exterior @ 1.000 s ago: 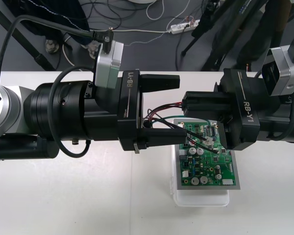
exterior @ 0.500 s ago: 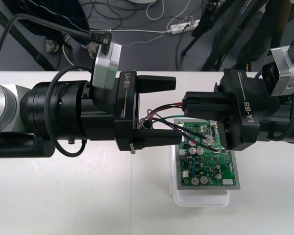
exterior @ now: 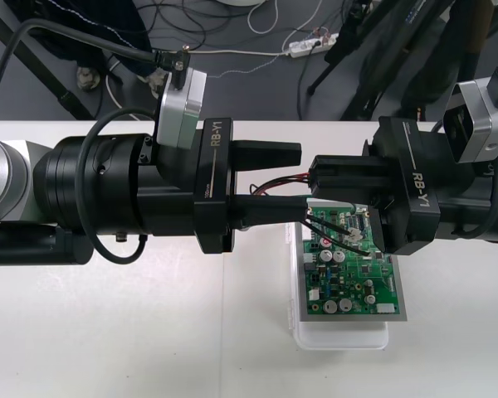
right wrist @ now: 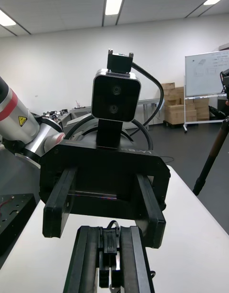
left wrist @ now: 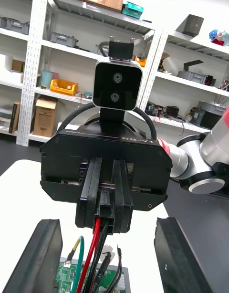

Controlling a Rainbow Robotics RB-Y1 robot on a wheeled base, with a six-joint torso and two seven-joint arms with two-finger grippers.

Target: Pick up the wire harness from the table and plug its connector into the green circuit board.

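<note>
Handover to the left gripper is judged the step in hand: the wire harness (left wrist: 92, 247) is clenched in the right gripper (left wrist: 106, 224) over the green circuit board's (exterior: 353, 282) far edge (plug seating cannot be told), the left gripper (exterior: 300, 177) closing astride its wires — so careful closing is called for.

We see the board (exterior: 353, 278) on its base (exterior: 340, 336), right of the counter's (exterior: 108, 332) middle, well back from its far edge. Above its far-left corner, left tool (exterior: 300, 180) and right tool (exterior: 314, 181) meet head-on, with the harness (left wrist: 94, 238) between them, clamped in the right tool's fingers.
</note>
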